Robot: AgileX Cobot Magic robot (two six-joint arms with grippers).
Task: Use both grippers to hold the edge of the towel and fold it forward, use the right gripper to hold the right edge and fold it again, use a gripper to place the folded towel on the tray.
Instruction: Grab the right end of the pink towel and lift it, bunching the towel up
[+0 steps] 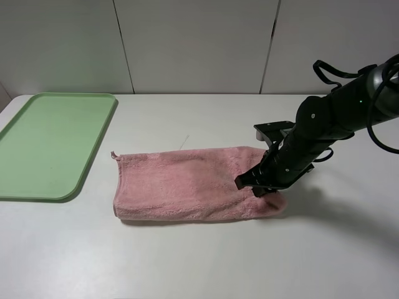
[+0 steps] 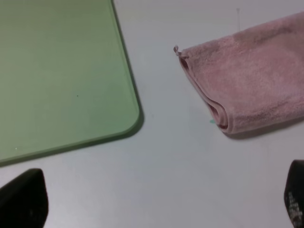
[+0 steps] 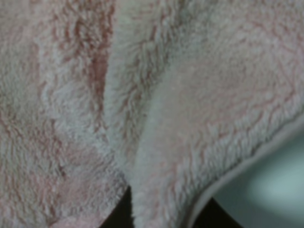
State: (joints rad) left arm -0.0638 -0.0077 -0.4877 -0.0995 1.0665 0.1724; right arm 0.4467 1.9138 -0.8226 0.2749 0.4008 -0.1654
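A pink towel (image 1: 187,184) lies folded once in a long strip on the white table. My right gripper (image 1: 265,190) is down at its right end, which is bunched up and slightly lifted. In the right wrist view the towel (image 3: 190,95) fills the frame and a fold of it runs down between my dark fingertips (image 3: 116,217), so the gripper (image 3: 161,216) is shut on it. My left gripper (image 2: 159,199) is open and empty, hovering over bare table near the towel's left end (image 2: 251,80) and the tray's corner (image 2: 57,71). The left arm is out of the exterior high view.
The green tray (image 1: 50,143) lies at the table's far left, a hand's width from the towel's left end. A white wall panel stands behind the table. Bare table lies in front of the towel and to its right.
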